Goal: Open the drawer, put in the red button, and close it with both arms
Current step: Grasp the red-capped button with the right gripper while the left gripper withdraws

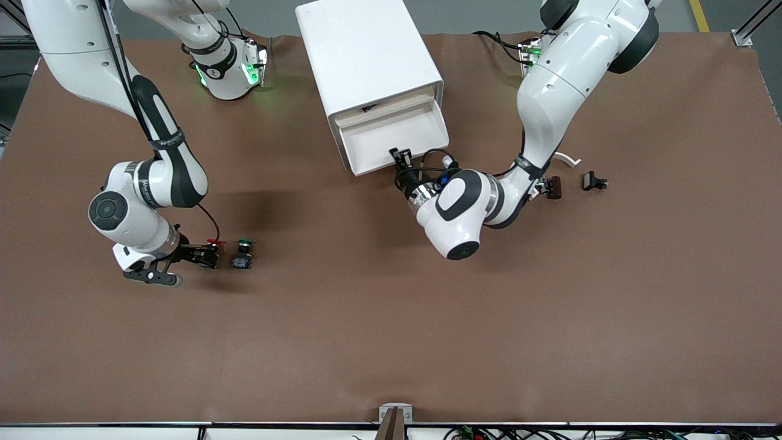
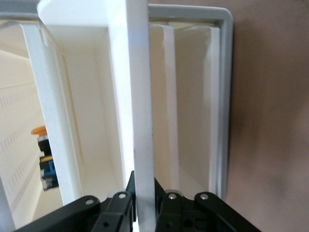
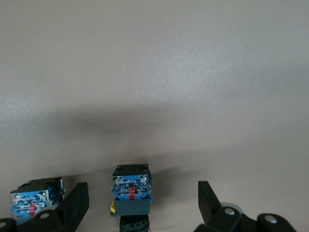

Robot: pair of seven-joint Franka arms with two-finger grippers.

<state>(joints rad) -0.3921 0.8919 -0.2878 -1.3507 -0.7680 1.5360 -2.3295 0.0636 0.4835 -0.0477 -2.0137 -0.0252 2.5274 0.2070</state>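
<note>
only wrist-visible: orange-capped button (image 2: 39, 131) inside cabinet (image 2: 72, 96)

Right gripper (image 3: 142, 205) down low over the brown table (image 3: 154, 72), black fingers (image 3: 75, 205) spread wide. One button (image 3: 131, 189) sits in the gap between them — blue-and-black body showing, a small red label on it, touching neither finger. A second like button (image 3: 35, 200) lies just outside one finger, close beside it — cap colours can't be told.
</note>
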